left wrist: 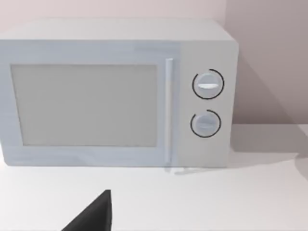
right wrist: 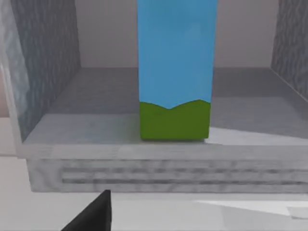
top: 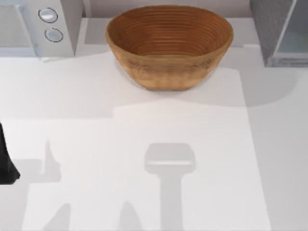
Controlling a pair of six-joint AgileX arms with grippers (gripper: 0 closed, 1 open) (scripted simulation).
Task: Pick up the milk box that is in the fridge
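Note:
The milk box (right wrist: pixel 175 67) stands upright inside the fridge (right wrist: pixel 86 130), near the front lip of its floor. Its sides are blue with a green strip at the base, and its top is cut off in the right wrist view. A dark part of my right gripper (right wrist: pixel 91 215) shows low in that view, in front of the fridge's base and apart from the carton. From above, the fridge (top: pixel 281 33) sits at the table's back right corner. My left arm (top: pixel 6 166) is at the table's left edge, and its gripper (left wrist: pixel 91 216) faces the microwave.
A large woven brown bowl (top: pixel 169 45) stands at the back middle of the table. A light grey microwave (top: pixel 41 26) with two round dials (left wrist: pixel 207 103) occupies the back left corner. The white tabletop (top: pixel 144 159) carries the arms' shadows.

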